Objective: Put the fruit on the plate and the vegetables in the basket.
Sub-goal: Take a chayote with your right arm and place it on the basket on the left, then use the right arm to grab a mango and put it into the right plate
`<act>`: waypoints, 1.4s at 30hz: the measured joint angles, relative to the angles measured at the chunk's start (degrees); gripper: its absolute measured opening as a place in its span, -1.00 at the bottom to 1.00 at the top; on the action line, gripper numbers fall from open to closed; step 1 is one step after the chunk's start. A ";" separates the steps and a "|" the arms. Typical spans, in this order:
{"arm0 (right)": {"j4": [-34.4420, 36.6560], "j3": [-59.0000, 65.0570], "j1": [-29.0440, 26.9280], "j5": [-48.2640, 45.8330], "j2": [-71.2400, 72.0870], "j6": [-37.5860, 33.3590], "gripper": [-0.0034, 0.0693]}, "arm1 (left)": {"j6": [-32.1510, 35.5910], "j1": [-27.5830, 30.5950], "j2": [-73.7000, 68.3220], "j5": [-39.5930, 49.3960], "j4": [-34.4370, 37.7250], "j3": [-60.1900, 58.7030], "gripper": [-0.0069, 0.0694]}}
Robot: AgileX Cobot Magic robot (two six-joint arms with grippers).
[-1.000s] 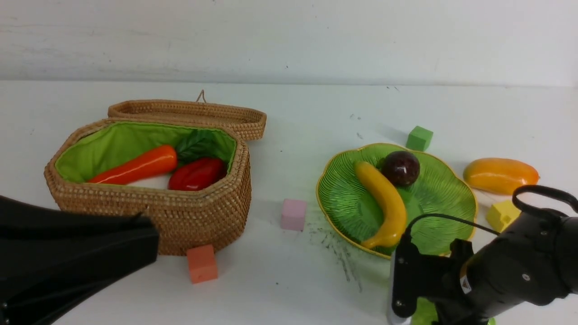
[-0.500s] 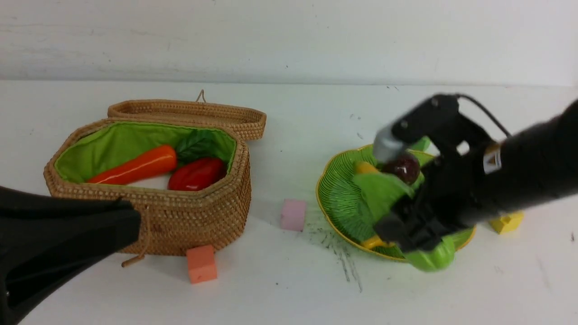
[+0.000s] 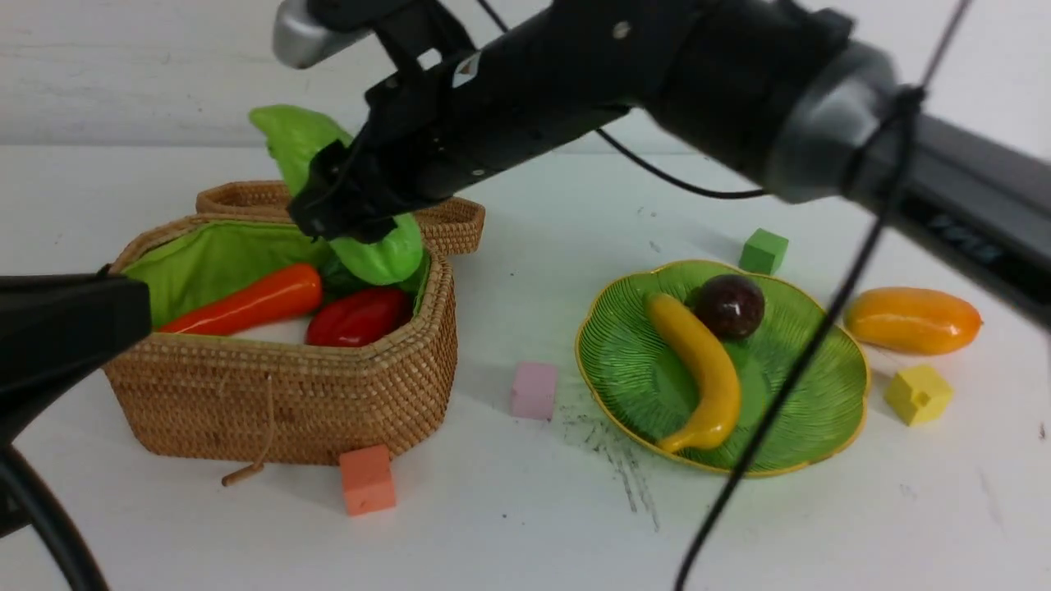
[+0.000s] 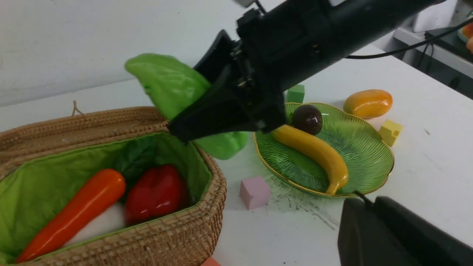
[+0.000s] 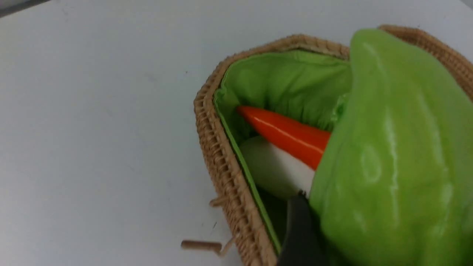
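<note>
My right gripper (image 3: 349,205) is shut on the light green gourd (image 3: 382,250) and holds it above the far right part of the open basket (image 3: 287,369). In the right wrist view the gourd (image 5: 391,147) fills the right side, beside one black finger (image 5: 299,232). The carrot (image 3: 246,305), red pepper (image 3: 357,316) and white radish (image 3: 279,331) lie in the basket. The banana (image 3: 698,369) and mangosteen (image 3: 728,305) lie on the green plate (image 3: 788,361). The mango (image 3: 911,320) lies on the table right of the plate. My left gripper (image 3: 139,316) is empty, high at the left, in front of the basket.
The basket's lid (image 3: 456,222) lies open behind it. Foam cubes stand on the table: pink (image 3: 534,390) between basket and plate, orange (image 3: 367,478) in front of the basket, green (image 3: 763,250) behind the plate, yellow (image 3: 918,394) near the mango. The right arm spans above the plate.
My right arm rose from the front right with the gourd, passed over the plate, and now holds it over the basket. My left gripper drew back to the left.
</note>
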State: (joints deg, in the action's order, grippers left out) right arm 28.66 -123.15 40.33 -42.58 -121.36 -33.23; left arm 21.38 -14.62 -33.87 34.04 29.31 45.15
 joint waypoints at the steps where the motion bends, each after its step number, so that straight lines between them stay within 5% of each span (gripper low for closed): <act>1: 0.00 -1.98 0.00 0.00 -1.85 -0.33 0.32 | -0.57 0.00 0.00 0.00 -0.43 0.00 -0.74; 5: -0.53 -7.62 -0.06 -0.16 -7.59 -0.93 0.37 | -1.52 0.00 0.00 0.00 -0.90 0.00 -0.74; 10: -2.55 -8.74 -0.11 -1.86 -8.10 -0.93 0.90 | -1.64 0.00 0.00 0.00 -1.04 0.00 -0.73; 15: -4.99 -8.81 -0.11 -7.38 -4.39 -0.64 0.89 | -1.69 0.00 0.00 0.00 -1.04 0.00 -0.72; 21: -17.18 -9.12 -0.90 -21.91 5.54 7.95 0.31 | 0.47 0.00 0.00 2.28 1.90 0.00 -0.72; 26: -31.28 -7.48 -9.09 -29.01 12.19 15.01 -0.74 | 15.60 0.00 0.00 10.20 15.27 0.00 -0.72; 29: -32.83 -2.30 -16.24 -29.12 14.89 19.35 -0.94 | 23.22 0.00 0.00 13.22 24.45 0.00 -0.72; 33: -32.71 8.12 -26.39 -29.12 18.64 21.40 -0.94 | 28.94 0.00 0.00 14.38 31.28 0.00 -0.72; 37: -31.04 14.87 -36.16 -29.15 18.00 15.89 -0.82 | 30.73 0.00 0.00 14.38 32.37 0.00 -0.72; 42: -21.16 17.38 -43.23 -25.71 11.38 0.44 -0.18 | 30.97 0.00 0.00 14.38 32.37 0.00 -0.72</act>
State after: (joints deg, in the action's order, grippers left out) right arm 7.50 -105.77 -2.90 -68.29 -109.98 -32.80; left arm 52.35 -14.62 -33.87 48.43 61.69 45.15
